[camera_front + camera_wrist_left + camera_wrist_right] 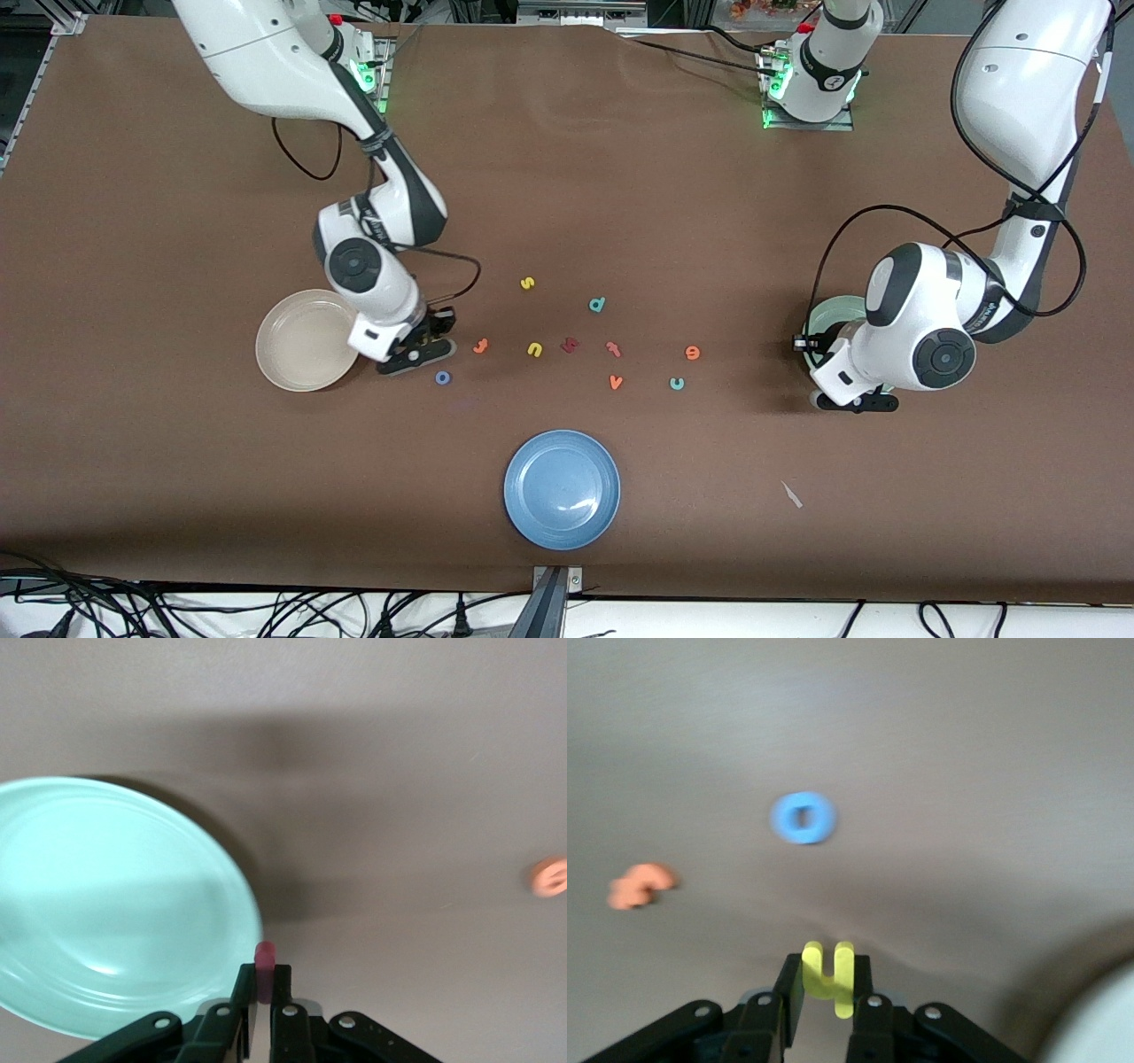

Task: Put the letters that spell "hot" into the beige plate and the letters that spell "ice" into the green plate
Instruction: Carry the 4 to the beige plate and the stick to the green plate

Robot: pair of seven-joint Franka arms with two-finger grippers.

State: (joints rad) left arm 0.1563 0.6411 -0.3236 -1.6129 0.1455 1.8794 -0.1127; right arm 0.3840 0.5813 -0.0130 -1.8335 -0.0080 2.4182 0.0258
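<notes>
**End effectors both loaded, nothing in either plate yet**

Right end effector (pixel 829 979): jaws clamped on the yellow h (pixel 829 976), letter standing up between the fingertips. It sits low over the surface (pixel 567 159), just beside the rim of the beige plate (pixel 301 341) on that plate's side toward the letter row. Beige plate looks bare.

Left end effector (pixel 262 979): pinched shut on the dark red i (pixel 264 958), only the tip of the bar showing above the fingertips. It hangs at the edge of the green plate (pixel 106 904), which the left arm mostly covers in the front view. The part of the plate that shows holds nothing.

Progress, my read: zero of six letters delivered, two in hand and each next to its target. Likely next step is a short carry over each rim, then release.

Left on the surface:
- blue o (pixel 443 377), close to the right end effector, nearer the front camera than it
- orange t (pixel 480 346), beside the right end effector, toward the middle of the row
- orange e (pixel 693 353) and teal c (pixel 677 383), toward the left arm's end of the row, c nearer the front camera

Not part of the job: yellow s (pixel 527 283), yellow n (pixel 534 349), teal d (pixel 597 305), orange v (pixel 616 382), a redder t-like letter (pixel 613 348), a dark red letter (pixel 570 344) I can't read, and the blue plate (pixel 562 489) at the near edge.

So four pickups remain after these two drops.
</notes>
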